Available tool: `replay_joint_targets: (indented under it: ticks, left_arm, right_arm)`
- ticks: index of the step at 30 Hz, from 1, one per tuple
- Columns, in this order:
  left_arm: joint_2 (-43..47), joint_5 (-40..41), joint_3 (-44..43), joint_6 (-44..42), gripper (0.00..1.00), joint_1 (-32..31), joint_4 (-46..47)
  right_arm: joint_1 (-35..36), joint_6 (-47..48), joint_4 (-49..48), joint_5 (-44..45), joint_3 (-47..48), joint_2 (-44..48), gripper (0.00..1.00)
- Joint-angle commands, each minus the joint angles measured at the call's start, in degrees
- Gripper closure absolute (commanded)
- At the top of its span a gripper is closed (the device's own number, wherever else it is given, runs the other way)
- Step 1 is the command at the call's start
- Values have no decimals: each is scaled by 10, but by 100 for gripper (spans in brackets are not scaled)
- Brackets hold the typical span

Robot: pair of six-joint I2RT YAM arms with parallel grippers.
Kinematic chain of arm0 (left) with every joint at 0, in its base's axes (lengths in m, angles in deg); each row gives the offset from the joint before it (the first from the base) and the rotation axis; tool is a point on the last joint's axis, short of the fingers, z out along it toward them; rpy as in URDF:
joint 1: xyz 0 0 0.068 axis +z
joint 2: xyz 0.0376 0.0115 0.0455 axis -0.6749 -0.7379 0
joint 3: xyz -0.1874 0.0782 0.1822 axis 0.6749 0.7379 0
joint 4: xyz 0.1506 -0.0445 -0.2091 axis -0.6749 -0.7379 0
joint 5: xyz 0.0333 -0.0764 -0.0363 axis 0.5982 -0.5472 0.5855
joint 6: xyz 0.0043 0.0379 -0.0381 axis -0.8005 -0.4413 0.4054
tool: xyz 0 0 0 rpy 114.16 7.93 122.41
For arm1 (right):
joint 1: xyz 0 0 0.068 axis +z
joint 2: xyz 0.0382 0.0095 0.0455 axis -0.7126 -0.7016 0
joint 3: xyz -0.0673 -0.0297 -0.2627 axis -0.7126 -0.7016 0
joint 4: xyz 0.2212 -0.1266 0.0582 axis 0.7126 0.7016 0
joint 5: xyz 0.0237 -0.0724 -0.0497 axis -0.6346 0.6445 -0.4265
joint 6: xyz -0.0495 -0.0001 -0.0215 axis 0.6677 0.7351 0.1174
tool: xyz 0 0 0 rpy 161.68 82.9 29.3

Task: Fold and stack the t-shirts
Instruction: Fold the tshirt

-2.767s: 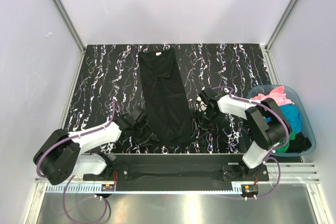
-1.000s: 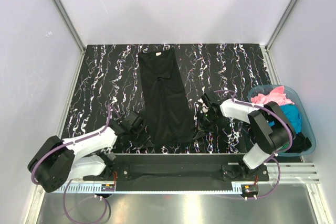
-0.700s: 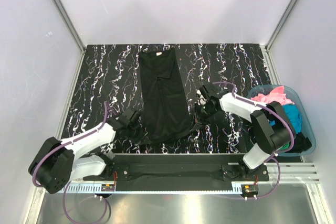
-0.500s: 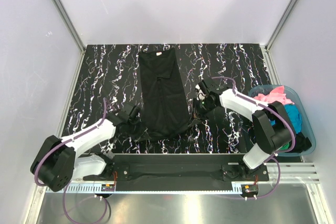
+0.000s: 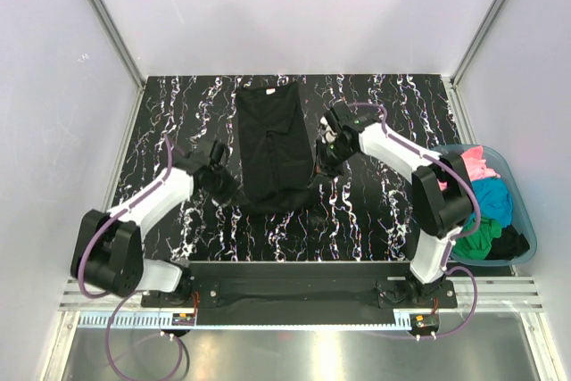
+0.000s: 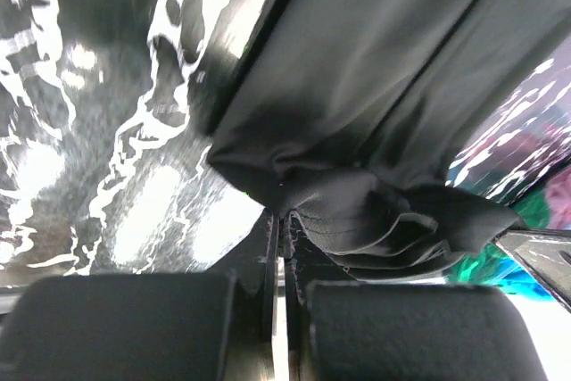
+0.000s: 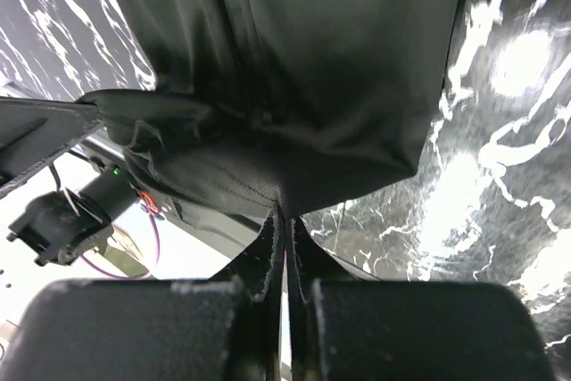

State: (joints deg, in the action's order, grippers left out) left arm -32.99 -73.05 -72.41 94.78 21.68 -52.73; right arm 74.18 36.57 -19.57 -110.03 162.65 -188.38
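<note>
The large black t-shirt point(image 5: 272, 136), folded into a long strip, lies down the middle of the marbled table point(image 5: 169, 122). Its near end is lifted and doubled back toward the far end. My left gripper point(image 5: 225, 186) is shut on the strip's near left corner. In the left wrist view the black cloth point(image 6: 357, 131) bunches at the gripper point(image 6: 284, 220). My right gripper point(image 5: 318, 165) is shut on the near right corner. In the right wrist view the black cloth point(image 7: 303, 86) hangs from the gripper point(image 7: 285, 216). Pink, turquoise and green shirts point(image 5: 486, 202) sit in the tub.
A translucent teal plastic tub point(image 5: 526, 225) stands at the table's right edge, holding the coloured shirts and some dark cloth. White enclosure walls point(image 5: 53, 95) surround the table on the left, back and right. The arm bases sit on a black rail point(image 5: 294, 287) at the near edge.
Both grippers have carried the near end of the black shirt away from the arm bases toward the far side, so the visible strip is shorter and folding over itself.
</note>
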Motion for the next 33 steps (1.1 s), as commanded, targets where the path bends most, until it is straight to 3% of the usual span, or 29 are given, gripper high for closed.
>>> replay_joint_targets:
  ticks: [1, 11, 33]
  left_arm:
    - [-32, -3, -73, -47, 100, 28, -21]
    - [-145, 2, -245, -97, 100, 71, -55]
    - [-301, -46, -398, -146, 100, 120, -1]
  right_arm:
    - [-10, 21, 34, 14, 78, -27, 100]
    - [-39, 36, 87, 31, 238, -125, 100]
    - [-83, 55, 84, -18, 463, -287, 100]
